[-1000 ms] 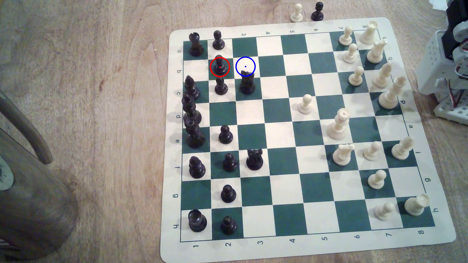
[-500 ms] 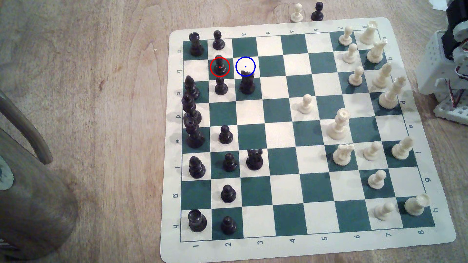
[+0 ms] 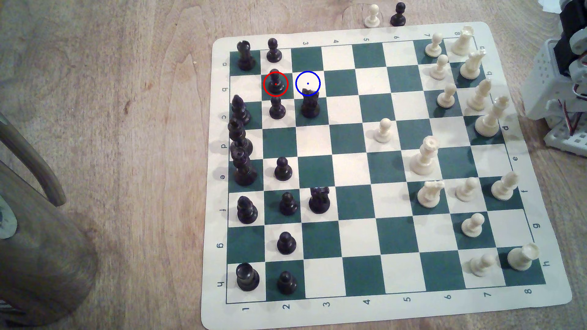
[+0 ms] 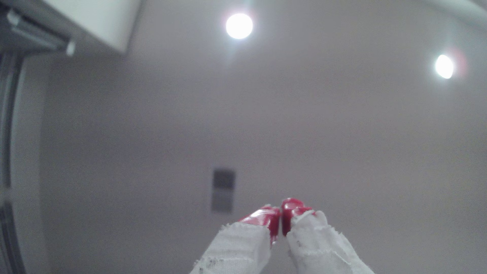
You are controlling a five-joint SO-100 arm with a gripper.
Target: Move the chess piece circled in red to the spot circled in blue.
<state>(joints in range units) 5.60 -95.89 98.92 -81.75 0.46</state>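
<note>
Nothing moved; pawn (image 3: 275,82) on b2, tool (image 4: 280,220) pinched together, holding nothing.

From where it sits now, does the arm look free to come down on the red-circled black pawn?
Probably yes. Nothing hangs above the pawn; the gripper, jaws together, points at the ceiling. Black pawns flank it closely, so side room is tight.

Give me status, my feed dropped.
Gripper shut, empty, aimed at ceiling. Black pawn untouched in red ring. Blue-ringed square free; black knight crowds its near edge.
</note>
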